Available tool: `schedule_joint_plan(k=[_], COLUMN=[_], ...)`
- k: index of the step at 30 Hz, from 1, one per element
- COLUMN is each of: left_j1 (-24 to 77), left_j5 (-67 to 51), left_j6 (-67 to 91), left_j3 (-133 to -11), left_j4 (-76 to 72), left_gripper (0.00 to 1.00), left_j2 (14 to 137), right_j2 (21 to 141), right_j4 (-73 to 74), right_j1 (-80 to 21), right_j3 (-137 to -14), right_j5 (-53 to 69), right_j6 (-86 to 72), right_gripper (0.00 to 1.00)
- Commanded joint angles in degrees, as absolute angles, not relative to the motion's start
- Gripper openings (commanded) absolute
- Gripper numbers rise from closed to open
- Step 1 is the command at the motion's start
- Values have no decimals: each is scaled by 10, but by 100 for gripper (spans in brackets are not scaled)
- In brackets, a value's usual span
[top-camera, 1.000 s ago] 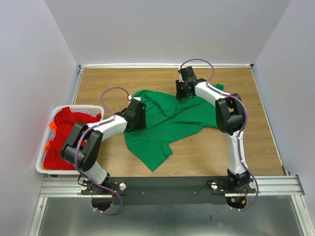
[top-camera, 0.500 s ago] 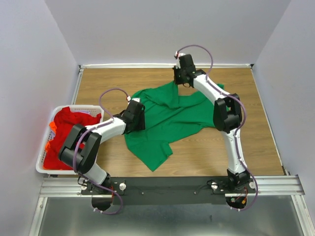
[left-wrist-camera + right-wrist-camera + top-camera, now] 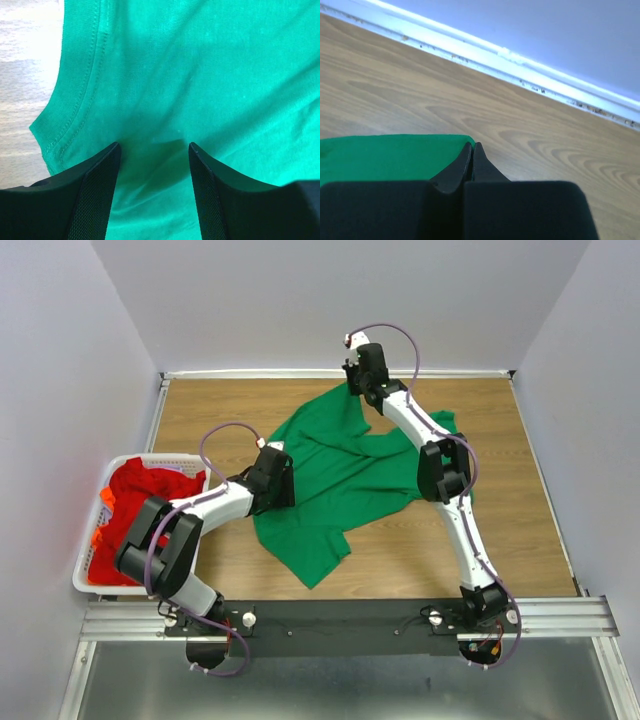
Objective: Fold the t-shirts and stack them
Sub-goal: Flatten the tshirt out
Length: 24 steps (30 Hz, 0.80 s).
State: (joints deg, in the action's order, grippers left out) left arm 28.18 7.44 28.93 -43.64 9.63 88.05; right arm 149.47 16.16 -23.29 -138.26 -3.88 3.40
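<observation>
– Basket (image 3: 82,575) at the far left is holding the red t-shirts (image 3: 135,505), well off from either set of fingers. I'm asking about the green t-shirt (image 3: 345,485) though: how is it going to handle, and where would you be grabbing it?

– Soft, light and floppy, I'd guess, so it's going to be sagging and dragging rather than keeping a shape. I'd be taking it by an edge or corner, hem or sleeve, not mid-panel. It's lying spread on the table (image 3: 220,410). The left gripper (image 3: 154,150) is hanging over it with jaws standing wide and nothing between them. Green cloth is sitting right under the fingers, and a stitched hem (image 3: 75,115) is running just left of the tips.

– And the right one?

– The right gripper (image 3: 472,146) is clamping tight on the shirt's edge. The cloth is trailing off to the left of its tips, with bare wood ahead of them.

– Anything changing versus a second back?

– Yeah. Those right jaws were partly open then. Now the arm is reaching farther toward the far edge, pulling that corner out into a point. Left gripper is barely budging.
</observation>
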Motion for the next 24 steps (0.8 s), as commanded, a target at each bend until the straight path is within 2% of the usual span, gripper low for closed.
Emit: schedule_joint_plan(k=[1, 11, 13, 14, 15, 17, 18, 21, 24], left_j1=[283, 284, 283, 283, 284, 283, 284, 284, 284], left_j5=[27, 14, 12, 10, 9, 8, 6, 14, 45], left_j6=[301, 308, 311, 313, 315, 319, 320, 326, 335], left_j3=[-403, -389, -386, -383, -382, -381, -381, -393, -429], left_j4=[185, 210, 213, 214, 215, 221, 222, 233, 242], left_gripper=[65, 65, 65, 65, 65, 64, 65, 65, 67], left_j2=[889, 853, 846, 843, 840, 834, 831, 816, 789], right_j2=[1506, 1540, 1553, 1557, 1560, 1557, 1553, 1500, 1412], right_j4=[52, -109, -126, -139, -142, -148, -146, -144, -134], right_j1=[-236, -263, -272, -280, -286, -290, -290, -290, -287], right_j3=[-1383, -1396, -1397, -1399, -1401, -1400, -1397, -1353, -1262], right_j5=[-26, 67, 65, 62, 57, 44, 40, 15, -45], right_j6=[64, 77, 89, 94, 98, 97, 91, 84, 76], right_gripper=[1, 1, 5, 9, 20, 34, 47, 63, 71])
